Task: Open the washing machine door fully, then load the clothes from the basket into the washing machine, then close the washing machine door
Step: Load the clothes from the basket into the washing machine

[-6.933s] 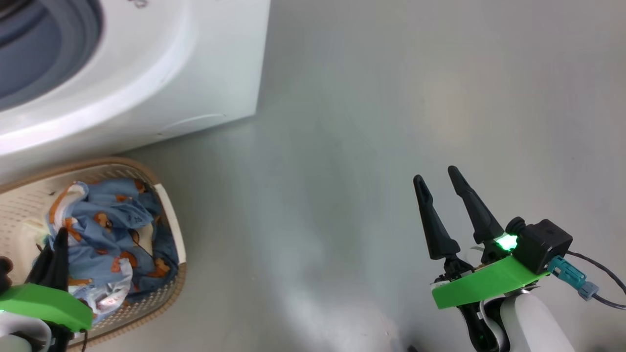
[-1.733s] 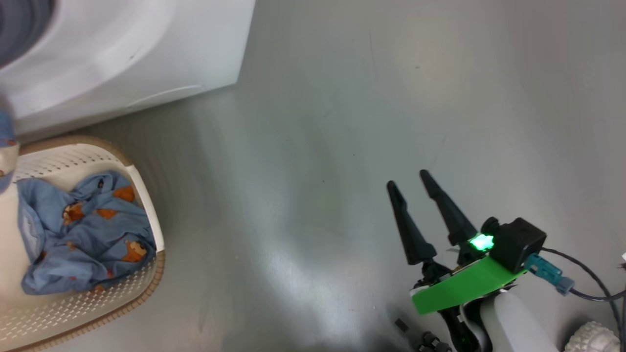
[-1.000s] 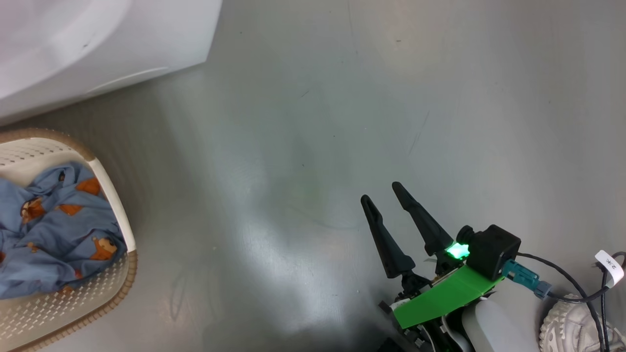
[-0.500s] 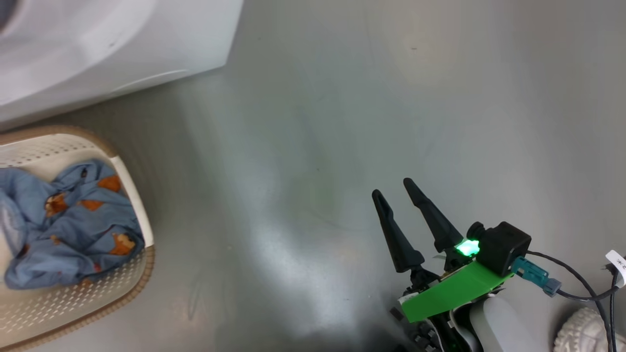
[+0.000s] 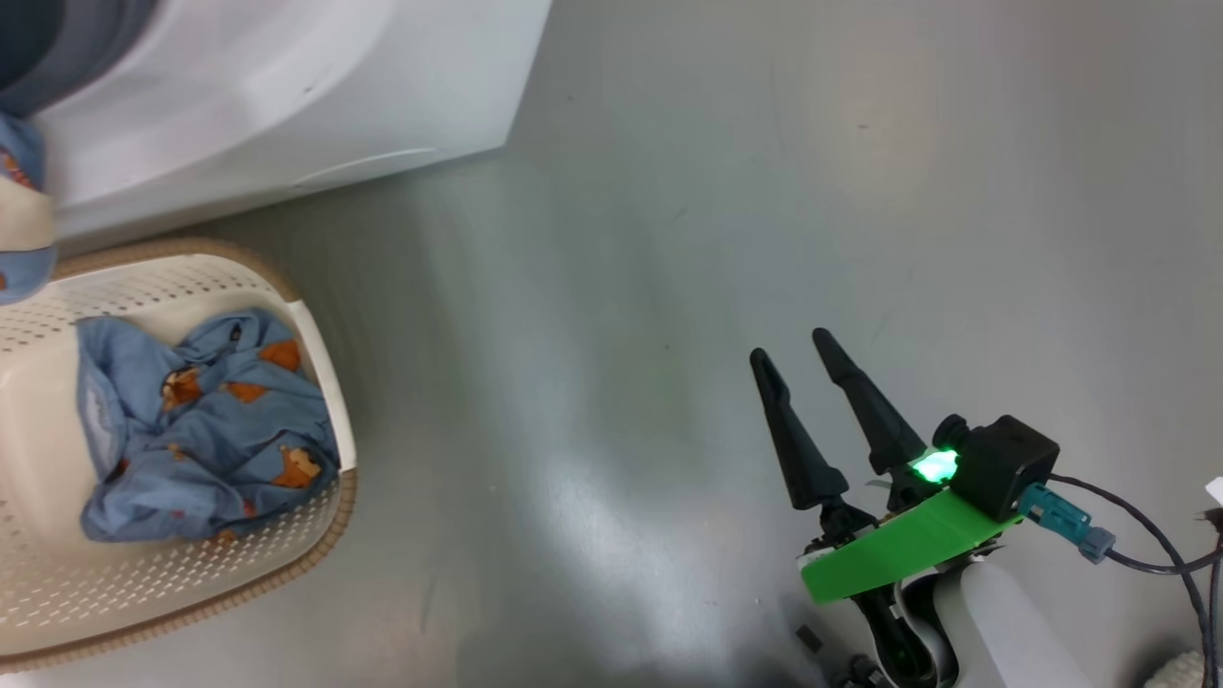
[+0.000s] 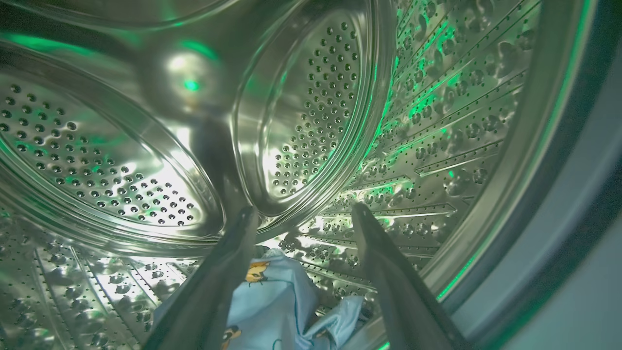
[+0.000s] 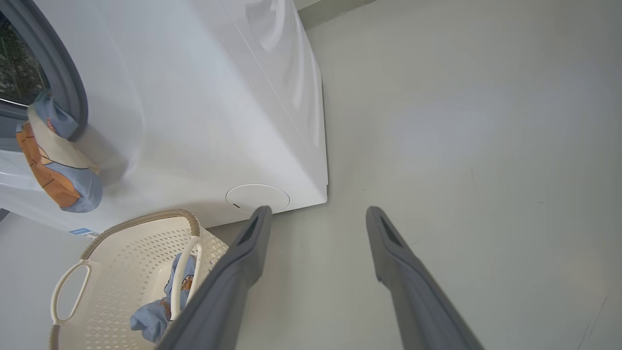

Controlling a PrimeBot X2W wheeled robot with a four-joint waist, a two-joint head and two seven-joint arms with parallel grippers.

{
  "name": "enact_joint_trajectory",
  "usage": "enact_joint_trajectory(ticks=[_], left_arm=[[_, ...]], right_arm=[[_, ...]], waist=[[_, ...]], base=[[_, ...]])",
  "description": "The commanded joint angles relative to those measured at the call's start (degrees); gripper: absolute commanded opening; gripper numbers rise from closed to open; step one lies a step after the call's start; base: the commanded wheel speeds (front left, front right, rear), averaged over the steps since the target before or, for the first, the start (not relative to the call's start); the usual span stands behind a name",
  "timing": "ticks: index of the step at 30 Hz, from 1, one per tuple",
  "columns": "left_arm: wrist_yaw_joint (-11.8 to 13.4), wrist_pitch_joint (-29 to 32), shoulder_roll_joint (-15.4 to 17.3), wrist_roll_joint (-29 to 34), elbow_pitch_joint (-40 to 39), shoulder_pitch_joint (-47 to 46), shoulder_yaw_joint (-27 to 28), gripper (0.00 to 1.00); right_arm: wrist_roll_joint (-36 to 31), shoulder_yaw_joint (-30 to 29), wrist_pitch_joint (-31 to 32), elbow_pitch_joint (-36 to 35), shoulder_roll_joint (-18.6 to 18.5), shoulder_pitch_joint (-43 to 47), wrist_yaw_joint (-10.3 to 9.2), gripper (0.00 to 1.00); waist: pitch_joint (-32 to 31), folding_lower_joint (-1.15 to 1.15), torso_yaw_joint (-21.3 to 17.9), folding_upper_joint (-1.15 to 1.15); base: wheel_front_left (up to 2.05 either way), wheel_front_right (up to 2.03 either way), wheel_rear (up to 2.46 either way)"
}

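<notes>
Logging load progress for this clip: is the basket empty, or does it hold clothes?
Not empty. The basket holds a crumpled light blue garment, seen lying inside it in both the head and right wrist views.

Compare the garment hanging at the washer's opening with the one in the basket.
The hanging garment drapes over the washing machine opening; the basket garment lies crumpled in the basket. The hanging one shows cream and orange panels; the basket one only small prints. Both are light blue.
</notes>
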Motion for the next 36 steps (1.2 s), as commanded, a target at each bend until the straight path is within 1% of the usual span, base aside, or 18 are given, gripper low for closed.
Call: enact_joint_trajectory(ticks=[1,4,8,13,15,20,22,27,36], left_arm=[[-0.1,-0.3,2.5,-0.1,-2.8,2.3,2.5,1.00],[-0.1,-0.3,2.3,-0.2,-4.7,4.9,3.8,1.00],[-0.1,-0.3,1.6,1.2,-9.2,10.6,7.6,1.00],[-0.1,-0.3,0.2,3.6,-13.6,17.7,12.0,1.00],[-0.1,-0.3,-0.9,4.0,-15.2,20.0,13.7,1.00],[-0.1,-0.3,-2.5,5.7,-19.0,25.0,16.2,1.00],[-0.1,-0.3,-2.4,7.1,-20.0,26.8,16.3,1.00],[-0.1,-0.3,-3.4,7.3,-21.8,30.5,17.7,1.00],[-0.1,-0.3,-6.4,8.5,-24.3,38.6,21.7,1.00]], right_arm=[[-0.5,0.9,-0.7,-0.8,-0.1,1.0,0.09,1.00],[-0.5,0.7,-0.7,-0.8,-0.1,1.1,0.09,1.00],[-0.5,0.2,-0.7,-0.7,-0.1,1.1,0.09,1.00],[-0.8,0.0,-0.7,-0.8,-0.1,1.2,0.09,1.00],[-1.1,0.1,-0.7,-0.5,-0.1,1.1,0.09,1.00],[-1.7,0.1,-0.7,0.1,-0.1,0.9,0.09,1.00],[-1.7,0.1,-0.7,0.2,-0.1,0.8,0.09,1.00],[-2.1,0.0,-0.7,0.2,-0.1,0.6,0.09,1.00],[-2.7,0.1,-0.7,0.2,-0.1,0.7,0.09,1.00]], waist=[[-0.6,0.01,0.7,0.00],[-0.8,0.01,1.0,0.00],[-1.2,0.01,1.8,0.00],[-1.6,0.01,2.7,0.00],[-1.7,0.01,3.0,0.00],[-2.3,0.01,3.7,0.00],[-2.5,0.01,3.9,0.00],[-2.8,0.01,4.0,0.00],[-3.1,0.01,4.1,0.00]], base=[[0.00,0.00,0.00],[0.00,0.00,0.00],[0.00,0.00,0.00],[0.00,0.00,0.00],[0.00,0.00,0.00],[0.00,0.00,0.00],[0.00,0.00,0.00],[0.00,0.00,0.00],[0.00,0.00,0.00]])
